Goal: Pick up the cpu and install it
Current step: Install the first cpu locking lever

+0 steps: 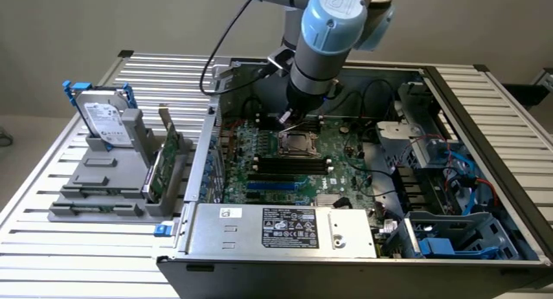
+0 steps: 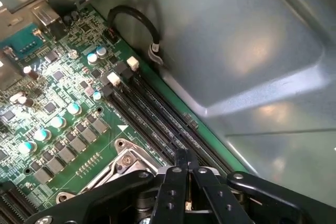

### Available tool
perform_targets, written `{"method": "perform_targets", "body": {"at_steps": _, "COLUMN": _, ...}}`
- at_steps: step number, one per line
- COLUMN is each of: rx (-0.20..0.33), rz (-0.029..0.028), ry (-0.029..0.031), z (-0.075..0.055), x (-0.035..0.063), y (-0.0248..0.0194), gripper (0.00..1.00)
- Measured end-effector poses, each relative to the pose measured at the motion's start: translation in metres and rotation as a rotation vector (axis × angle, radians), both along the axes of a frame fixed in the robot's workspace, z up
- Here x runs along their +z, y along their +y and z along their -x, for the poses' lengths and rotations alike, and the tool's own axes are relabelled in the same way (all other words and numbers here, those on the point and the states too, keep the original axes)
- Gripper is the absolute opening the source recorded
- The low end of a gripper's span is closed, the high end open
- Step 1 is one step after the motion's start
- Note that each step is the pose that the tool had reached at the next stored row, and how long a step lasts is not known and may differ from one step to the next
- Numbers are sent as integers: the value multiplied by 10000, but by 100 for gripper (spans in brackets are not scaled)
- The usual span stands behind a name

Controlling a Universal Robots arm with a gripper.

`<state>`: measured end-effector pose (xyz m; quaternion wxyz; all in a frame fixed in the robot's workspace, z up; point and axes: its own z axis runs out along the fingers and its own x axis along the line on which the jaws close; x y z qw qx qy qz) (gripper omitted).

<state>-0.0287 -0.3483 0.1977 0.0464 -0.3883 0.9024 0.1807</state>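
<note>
My jaws (image 2: 186,174) were closed together, tips touching, nothing visibly held between them. They hung just over the metal-framed socket (image 1: 298,143) on the green motherboard (image 1: 346,173), memory slots (image 2: 157,119) just beside. Hard drive (image 1: 108,124) stood in the grey rack at nine o'clock. Could not tell where the cpu was.

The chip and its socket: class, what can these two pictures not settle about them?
- Chip: whether the shut gripper holds it; wrist view, the fingers cover the spot.
- Socket: whether a chip sits inside; exterior view, too small.
- Socket centre: wrist view, hidden behind the gripper.
</note>
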Motion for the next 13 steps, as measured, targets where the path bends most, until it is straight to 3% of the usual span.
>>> {"method": "perform_targets", "body": {"at_steps": 5, "rx": 0, "rz": 0, "ry": 31, "z": 51, "x": 169, "y": 8, "gripper": 11}}
{"method": "perform_targets", "body": {"at_steps": 13, "rx": 0, "rz": -12, "ry": 31, "z": 223, "x": 241, "y": 9, "gripper": 11}}
